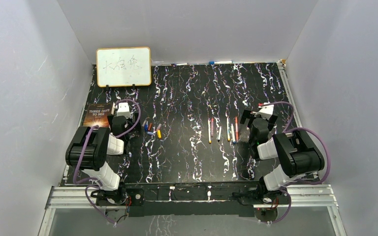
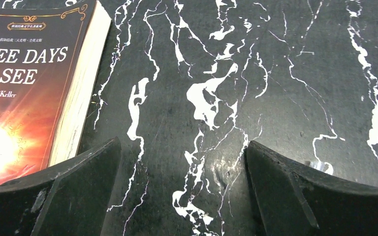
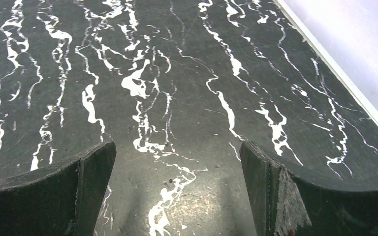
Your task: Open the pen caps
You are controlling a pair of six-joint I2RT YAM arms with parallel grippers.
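Note:
Several small pen caps [image 1: 152,130], blue, red, orange and purple, lie loose in a cluster on the black marbled mat, left of centre. A row of several thin marker pens [image 1: 224,129] lies right of centre, pointing front to back. My left gripper [image 1: 123,104] is left of the caps, beside a book, low over the mat; in the left wrist view it [image 2: 182,147] is open and empty. My right gripper [image 1: 261,115] is just right of the pens; in the right wrist view it [image 3: 177,145] is open and empty over bare mat. No pen or cap shows in the right wrist view.
A book, "Three Days to See" [image 1: 97,115], lies at the mat's left edge and shows in the left wrist view [image 2: 24,88]. A small whiteboard [image 1: 123,66] stands at the back left. More markers [image 1: 215,62] lie along the back wall. The mat's right edge [image 3: 334,73] is near.

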